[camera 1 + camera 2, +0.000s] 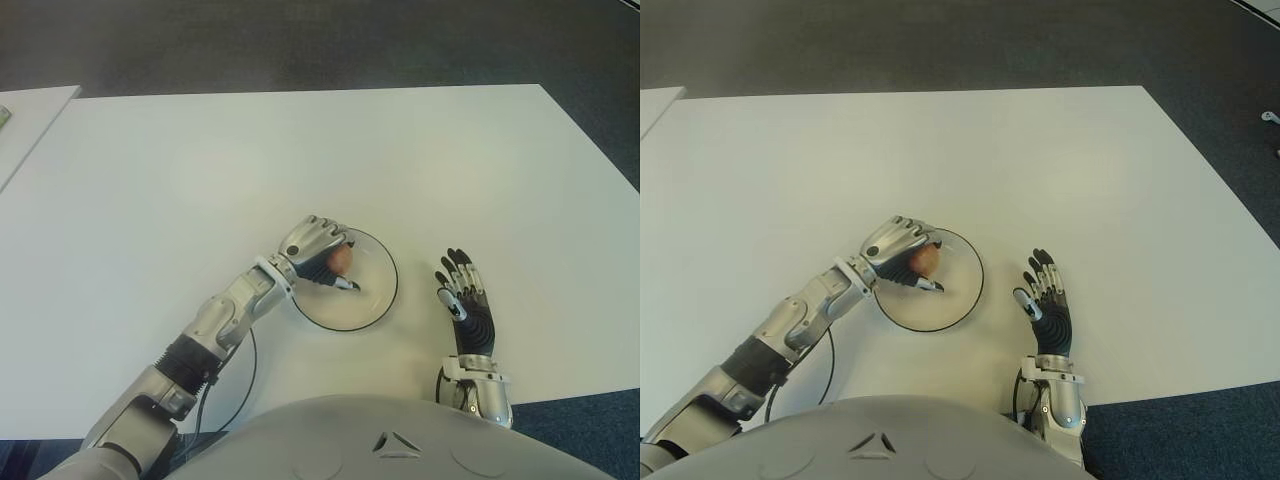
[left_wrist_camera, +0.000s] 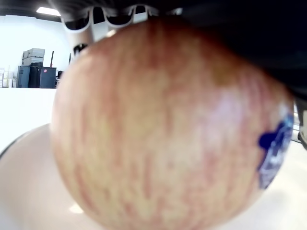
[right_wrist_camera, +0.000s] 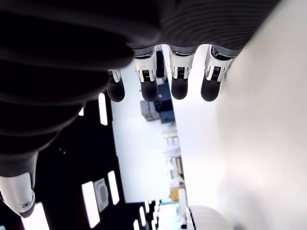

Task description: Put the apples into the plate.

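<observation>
Your left hand (image 1: 316, 243) was curled around the apple (image 1: 340, 260), gripping it over the left part of the plate (image 1: 375, 300), with its fingers arched across the top of the fruit and the thumb reaching out toward the plate's middle. From your left wrist camera the apple filled nearly the whole view, reddish-yellow and streaked, with a blue sticker (image 2: 276, 148) on one side and the pale inside of the plate showing just beneath it; you could not tell from any view whether the apple already touched the plate. The plate itself was round, white with a dark rim, and sat on the white table (image 1: 300, 150) close to your torso. Your right hand (image 1: 464, 300) showed just to the right of the plate, apart from it, fingers (image 3: 148, 86) stretched out straight and holding nothing.
</observation>
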